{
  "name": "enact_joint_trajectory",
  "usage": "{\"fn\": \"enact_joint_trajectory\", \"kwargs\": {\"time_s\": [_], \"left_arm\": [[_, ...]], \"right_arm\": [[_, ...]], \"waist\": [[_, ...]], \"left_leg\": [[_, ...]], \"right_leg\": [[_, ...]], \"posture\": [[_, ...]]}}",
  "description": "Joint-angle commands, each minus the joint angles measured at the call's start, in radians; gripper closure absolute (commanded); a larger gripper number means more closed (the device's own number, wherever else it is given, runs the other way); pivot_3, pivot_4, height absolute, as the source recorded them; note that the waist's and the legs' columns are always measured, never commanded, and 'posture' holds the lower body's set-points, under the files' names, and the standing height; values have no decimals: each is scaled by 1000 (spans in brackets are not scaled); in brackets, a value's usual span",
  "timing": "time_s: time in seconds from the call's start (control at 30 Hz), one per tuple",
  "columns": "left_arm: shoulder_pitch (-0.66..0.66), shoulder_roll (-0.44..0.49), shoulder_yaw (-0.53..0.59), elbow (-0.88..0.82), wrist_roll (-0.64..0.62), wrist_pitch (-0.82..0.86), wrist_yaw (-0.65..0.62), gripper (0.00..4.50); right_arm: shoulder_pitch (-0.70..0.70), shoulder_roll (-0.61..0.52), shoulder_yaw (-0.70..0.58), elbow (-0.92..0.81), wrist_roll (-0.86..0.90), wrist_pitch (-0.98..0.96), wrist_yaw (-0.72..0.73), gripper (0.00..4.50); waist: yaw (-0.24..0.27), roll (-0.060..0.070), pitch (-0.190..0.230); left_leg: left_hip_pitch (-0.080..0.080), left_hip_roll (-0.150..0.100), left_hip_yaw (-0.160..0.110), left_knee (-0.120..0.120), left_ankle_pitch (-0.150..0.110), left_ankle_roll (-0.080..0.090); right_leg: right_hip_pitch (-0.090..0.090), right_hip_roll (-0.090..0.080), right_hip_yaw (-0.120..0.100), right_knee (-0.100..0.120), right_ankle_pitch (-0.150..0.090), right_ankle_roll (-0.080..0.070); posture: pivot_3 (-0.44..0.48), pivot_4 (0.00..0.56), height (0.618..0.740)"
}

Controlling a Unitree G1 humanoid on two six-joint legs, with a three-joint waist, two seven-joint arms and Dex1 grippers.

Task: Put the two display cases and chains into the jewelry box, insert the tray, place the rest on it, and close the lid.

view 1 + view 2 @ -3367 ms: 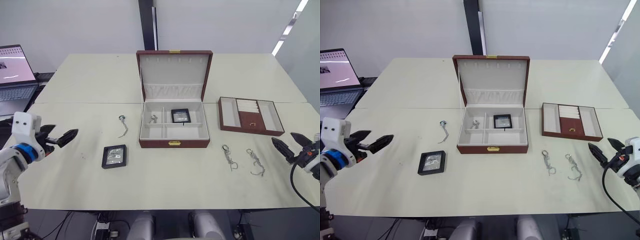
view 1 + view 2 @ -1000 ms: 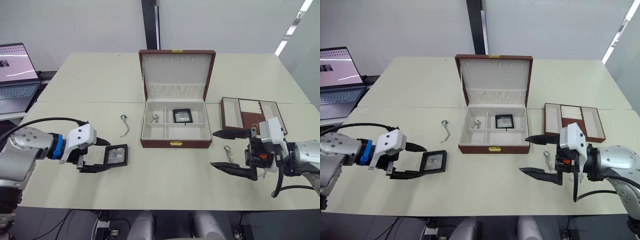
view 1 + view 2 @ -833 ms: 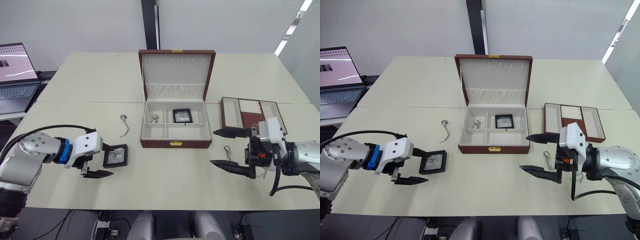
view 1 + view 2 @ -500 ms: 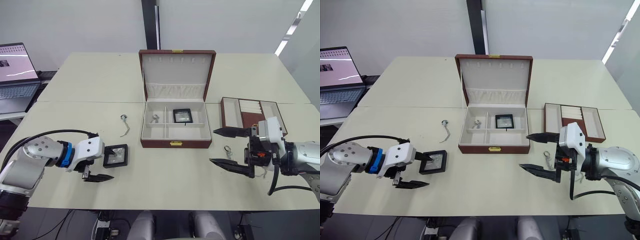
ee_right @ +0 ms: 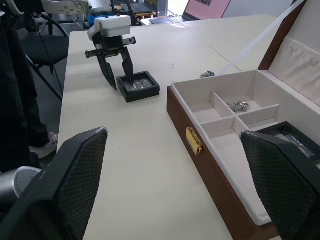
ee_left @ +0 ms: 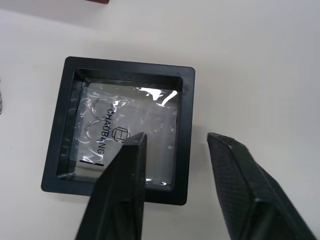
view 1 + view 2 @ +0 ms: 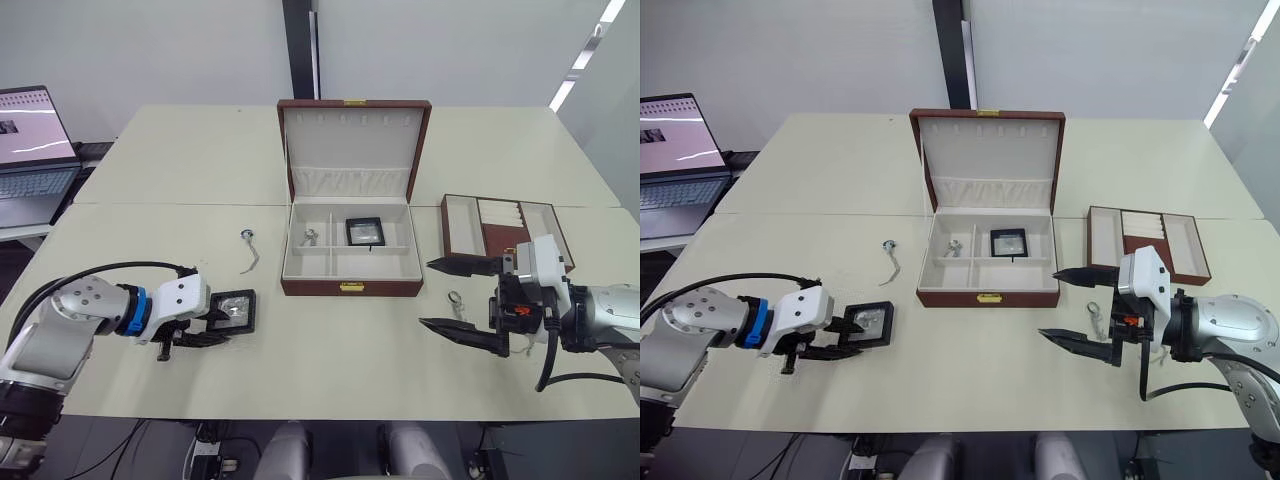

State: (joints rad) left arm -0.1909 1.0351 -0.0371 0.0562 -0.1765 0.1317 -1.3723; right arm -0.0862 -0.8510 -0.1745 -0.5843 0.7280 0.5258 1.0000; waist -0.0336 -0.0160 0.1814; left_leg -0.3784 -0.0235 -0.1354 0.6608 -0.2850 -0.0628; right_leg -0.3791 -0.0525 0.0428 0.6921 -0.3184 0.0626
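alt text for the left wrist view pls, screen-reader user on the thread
The left gripper straddles one wall of a square black display case on the pale table: one black finger inside over the clear printed film, the other outside the wall.

Black display case (image 6: 120, 127), square, open-topped, on pale table (image 6: 260, 60); clear printed film inside. Left gripper (image 6: 176, 141) straddled its wall: one finger inside, one outside.

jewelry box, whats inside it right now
The open jewelry box holds one black display case in a rear compartment and a small silver chain in the compartment to its left. The front compartments look empty. What lies beneath the case is covered.
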Motion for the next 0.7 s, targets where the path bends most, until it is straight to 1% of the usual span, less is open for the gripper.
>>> {"fn": "enact_joint_trajectory", "kwargs": {"time_s": [0.03, 0.1, 0.13, 0.37, 0.5, 0.7], "left_arm": [[-3, 1, 1, -1, 3, -8, 4, 3761], [-2, 0, 1, 1, 3, -10, 7, 4340], [-2, 0, 1, 2, 3, -11, 8, 4458], [-4, 0, 1, 0, 3, -6, 12, 4458], [-34, 13, 7, -3, 3, 0, 6, 4458], [-126, 38, 35, -103, -75, 137, -24, 4458]], "right_arm": [[2, -1, -28, -23, 20, -6, -2, 0], [3, -1, -27, -28, 28, -4, 2, 0], [5, -1, -27, -30, 30, -4, 4, 0], [25, -5, -24, -40, 31, -12, 23, 0], [29, -7, -24, -40, 27, -16, 35, 0], [40, 18, -11, -6, -18, -56, 28, 0]], "waist": [[0, 0, 0], [0, 0, 0], [0, 0, 0], [0, 0, 0], [1, 0, 0], [0, -1, 0]], "left_leg": [[0, 0, 0, 0, 0, 0], [0, 0, 0, 0, 0, 0], [0, 0, 0, 0, 0, 0], [0, 0, 0, 0, 0, 0], [0, 0, 0, 0, 0, 0], [0, -1, 0, 0, 0, 0]], "right_leg": [[0, 0, 0, 0, 0, 0], [0, 0, 0, 0, 0, 0], [0, 0, 0, 0, 0, 0], [0, 0, 0, 0, 0, 0], [0, 0, 0, 0, 0, 0], [0, 0, -1, 0, 0, 0]], "posture": [[0, 150, 740], [0, 150, 740], [0, 150, 740], [0, 150, 740], [0, 150, 740], [0, 150, 740]]}}
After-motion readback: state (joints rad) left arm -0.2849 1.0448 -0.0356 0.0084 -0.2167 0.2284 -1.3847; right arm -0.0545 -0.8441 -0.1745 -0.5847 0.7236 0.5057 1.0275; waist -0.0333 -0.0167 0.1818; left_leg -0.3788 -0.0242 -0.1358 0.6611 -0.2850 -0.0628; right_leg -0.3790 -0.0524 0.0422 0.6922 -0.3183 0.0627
